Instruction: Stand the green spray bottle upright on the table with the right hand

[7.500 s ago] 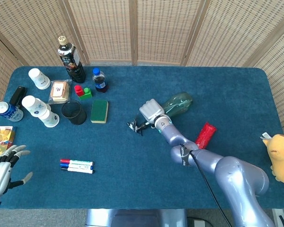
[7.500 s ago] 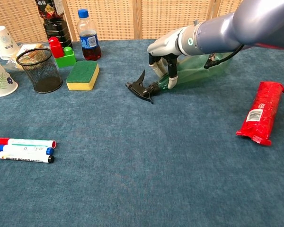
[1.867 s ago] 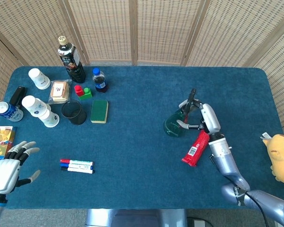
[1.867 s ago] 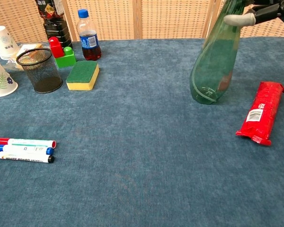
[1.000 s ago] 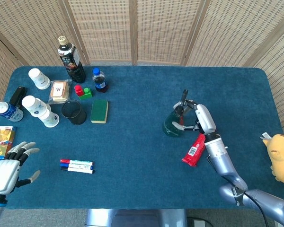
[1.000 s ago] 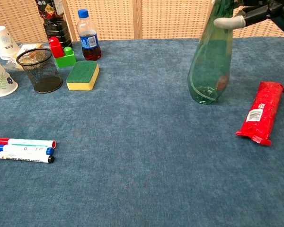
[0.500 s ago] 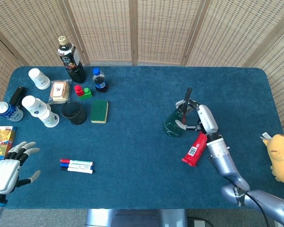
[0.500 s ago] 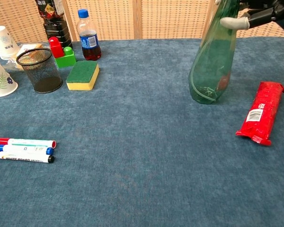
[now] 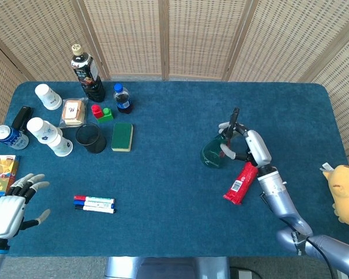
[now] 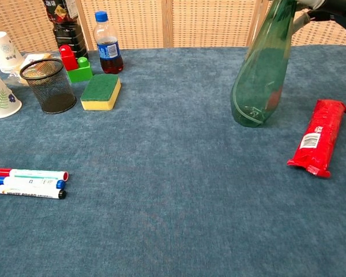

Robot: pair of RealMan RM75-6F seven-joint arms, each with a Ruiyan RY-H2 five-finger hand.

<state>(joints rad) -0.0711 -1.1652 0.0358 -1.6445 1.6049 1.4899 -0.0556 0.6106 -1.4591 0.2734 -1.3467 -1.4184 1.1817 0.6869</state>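
The green spray bottle [image 9: 215, 151] stands with its base on the blue table [image 9: 163, 192], right of centre, and leans slightly towards my right hand [image 9: 248, 145]. That hand's fingers [image 9: 225, 154] wrap its neck just under the black nozzle. In the chest view the bottle [image 10: 259, 81] rises out of the top of the frame, and only part of the right hand [image 10: 320, 8] shows beside its neck. My left hand [image 9: 6, 212] hovers at the table's front left corner with fingers spread, holding nothing.
A red packet [image 9: 239, 181] lies just to the front right of the bottle. A sponge [image 9: 122, 136], a mesh cup [image 9: 92, 138], bottles and paper cups crowd the back left. Markers [image 9: 94, 203] lie at the front left. A yellow plush toy [image 9: 346, 192] sits at the right edge.
The bottle's top has tipped slightly to the right with my right hand. In the chest view the finger that crossed the front of the bottle no longer shows. The left hand is still.
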